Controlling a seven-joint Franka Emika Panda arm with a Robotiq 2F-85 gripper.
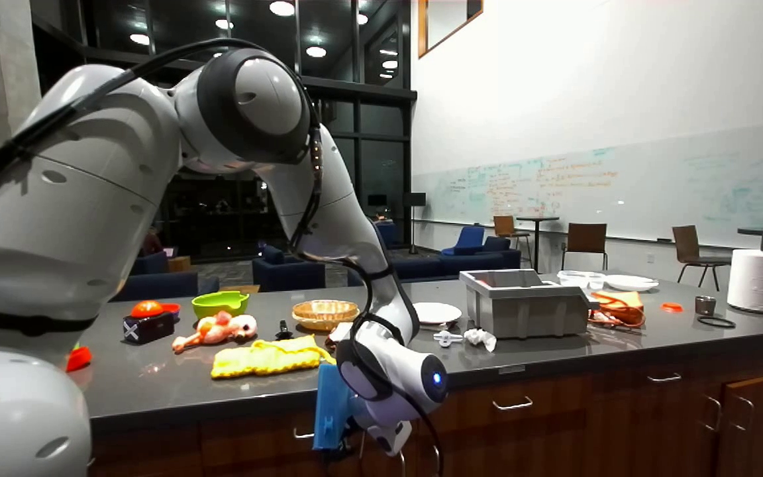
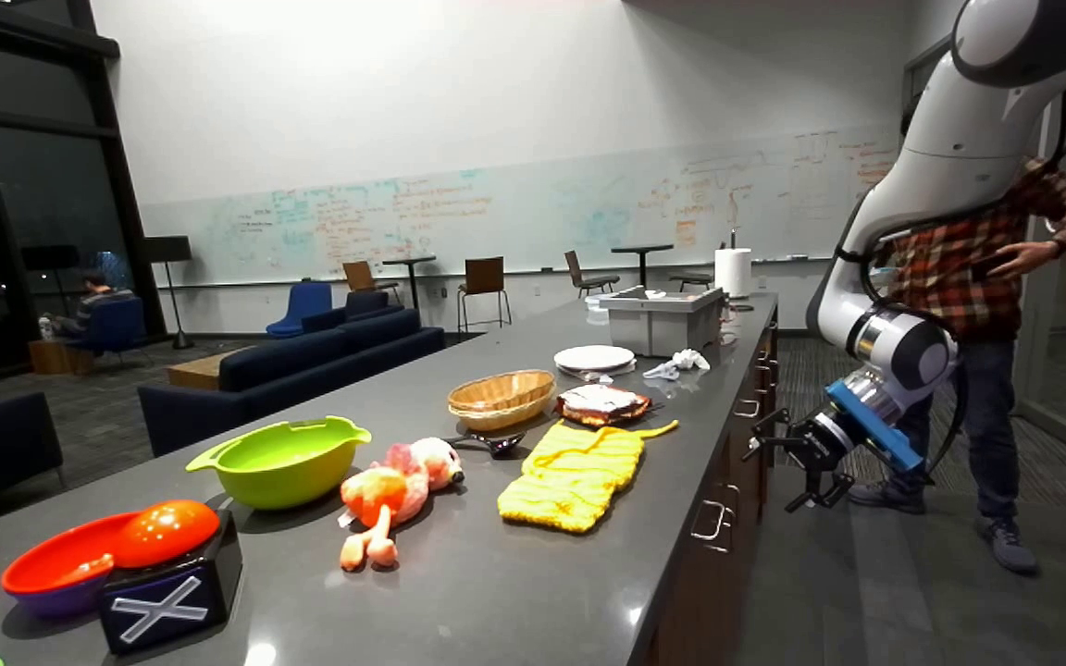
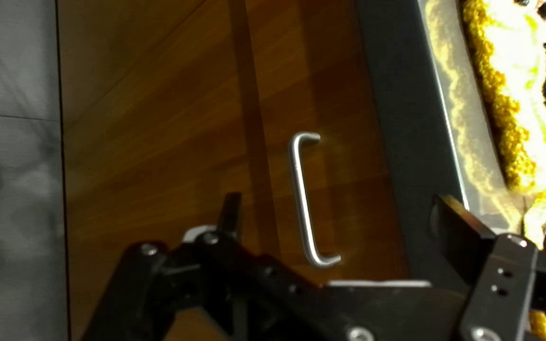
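Note:
My gripper (image 3: pixel 344 218) is open and empty in the wrist view, with its black fingers wide apart. A silver bar handle (image 3: pixel 301 199) on a brown wooden drawer front (image 3: pixel 339 94) shows between and beyond the fingers. The fingers appear apart from the handle. In an exterior view the open gripper (image 2: pixel 776 476) hangs beside the counter front, below the countertop level. In an exterior view the blue wrist part (image 1: pixel 330 407) hides most of the gripper. A yellow knitted cloth (image 2: pixel 575 476) lies on the counter near the edge, and shows at the right of the wrist view (image 3: pixel 514 94).
The dark countertop edge (image 3: pixel 396 142) runs beside the right finger. On the counter are a grey bin (image 1: pixel 527 318), a wicker basket (image 2: pixel 501 398), a green bowl (image 2: pixel 283 472), a pink plush toy (image 2: pixel 403 490) and a black box (image 2: pixel 163 601). A person (image 2: pixel 959 277) stands behind the arm.

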